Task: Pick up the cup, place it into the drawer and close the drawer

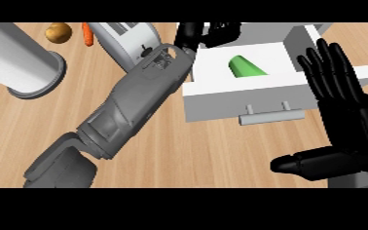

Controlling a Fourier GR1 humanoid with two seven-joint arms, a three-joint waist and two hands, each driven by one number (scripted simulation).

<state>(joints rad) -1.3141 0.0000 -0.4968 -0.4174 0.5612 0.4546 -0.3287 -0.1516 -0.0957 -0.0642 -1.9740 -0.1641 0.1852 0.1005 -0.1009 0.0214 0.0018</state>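
Note:
The green cup (247, 67) lies on its side inside the open white drawer (215, 100), near the middle. My left forearm crosses the counter diagonally from the lower left. Its hand (193, 33) hovers at the drawer's far left corner, fingers relaxed and holding nothing, clear of the cup. The drawer's grey handle (273, 116) faces me at the front. My right hand (336, 105) rests open at the right edge, fingers up and thumb pointing left, just beside the drawer's right front corner.
A white toaster-like appliance (128, 40) stands behind my left forearm. A grey cylinder (28, 68) stands at the far left. A brown round vegetable (59, 32) and an orange carrot (87, 34) lie at the back left.

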